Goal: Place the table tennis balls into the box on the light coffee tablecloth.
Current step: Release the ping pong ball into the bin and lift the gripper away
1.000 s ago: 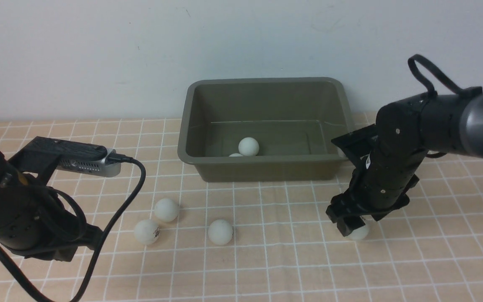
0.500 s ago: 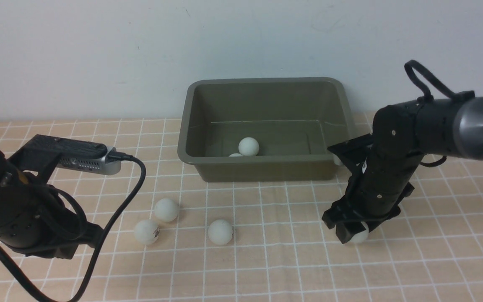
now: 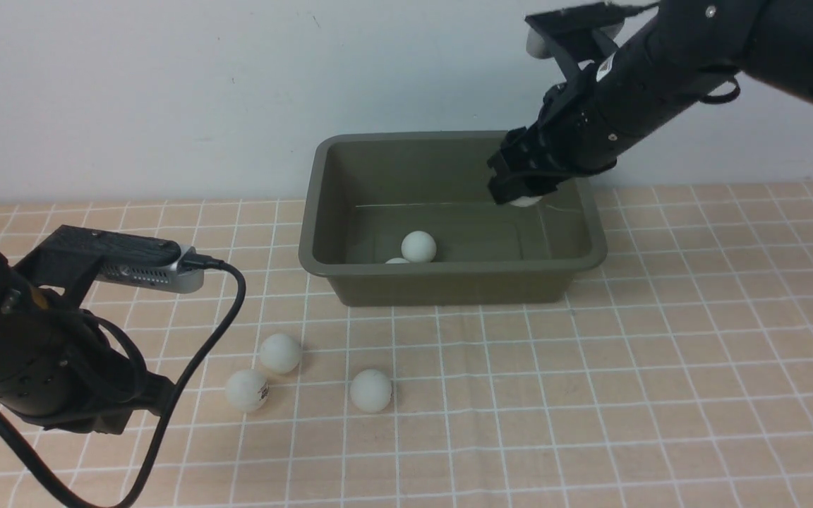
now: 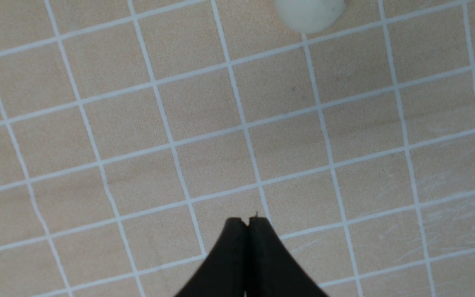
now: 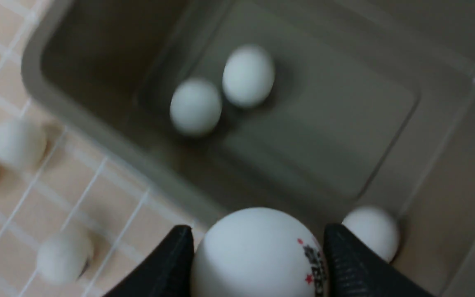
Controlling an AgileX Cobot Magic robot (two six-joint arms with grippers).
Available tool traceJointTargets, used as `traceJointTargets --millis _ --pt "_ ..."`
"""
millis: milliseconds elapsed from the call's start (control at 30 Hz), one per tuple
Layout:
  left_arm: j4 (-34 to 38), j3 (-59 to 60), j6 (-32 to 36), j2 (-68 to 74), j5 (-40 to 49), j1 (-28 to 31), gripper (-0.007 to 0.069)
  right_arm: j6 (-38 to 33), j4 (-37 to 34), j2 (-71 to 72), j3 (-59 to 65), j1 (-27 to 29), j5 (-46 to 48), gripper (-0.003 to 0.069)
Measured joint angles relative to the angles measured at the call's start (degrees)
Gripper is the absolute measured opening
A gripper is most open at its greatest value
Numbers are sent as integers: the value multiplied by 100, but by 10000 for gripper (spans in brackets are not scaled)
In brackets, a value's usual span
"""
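The olive-green box (image 3: 449, 286) stands at the back of the light coffee tablecloth (image 3: 660, 353). My right gripper (image 3: 516, 190) hangs over the box's right end, shut on a white table tennis ball (image 5: 254, 255) with printed marks. On the box floor lie two balls side by side (image 5: 248, 75) (image 5: 196, 106) and a third ball (image 5: 371, 231) near a corner. Three balls (image 3: 280, 353) (image 3: 247, 389) (image 3: 370, 389) rest on the cloth in front of the box. My left gripper (image 4: 248, 222) is shut and empty, low over the cloth at the near left.
A white wall (image 3: 166, 85) rises right behind the box. The left arm's black cable (image 3: 219, 331) loops over the cloth close to the three loose balls. One ball (image 4: 308, 14) shows at the edge of the left wrist view.
My right gripper has closed on a ball on the cloth at the right, lifted it and carried it back and left over the box. The left arm has stayed still.
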State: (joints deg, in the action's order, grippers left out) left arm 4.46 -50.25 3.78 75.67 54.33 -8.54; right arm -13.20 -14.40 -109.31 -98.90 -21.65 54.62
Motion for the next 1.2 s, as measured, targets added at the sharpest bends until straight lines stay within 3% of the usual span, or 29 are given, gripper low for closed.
traceJointTargets --millis 567,1200 --pt "0 0 0 0 0 0 -69 0 386 -1253 -286 0 -879 370" --pt "0 0 0 0 -7 0 -69 0 496 -1518 -433 0 -886 437"
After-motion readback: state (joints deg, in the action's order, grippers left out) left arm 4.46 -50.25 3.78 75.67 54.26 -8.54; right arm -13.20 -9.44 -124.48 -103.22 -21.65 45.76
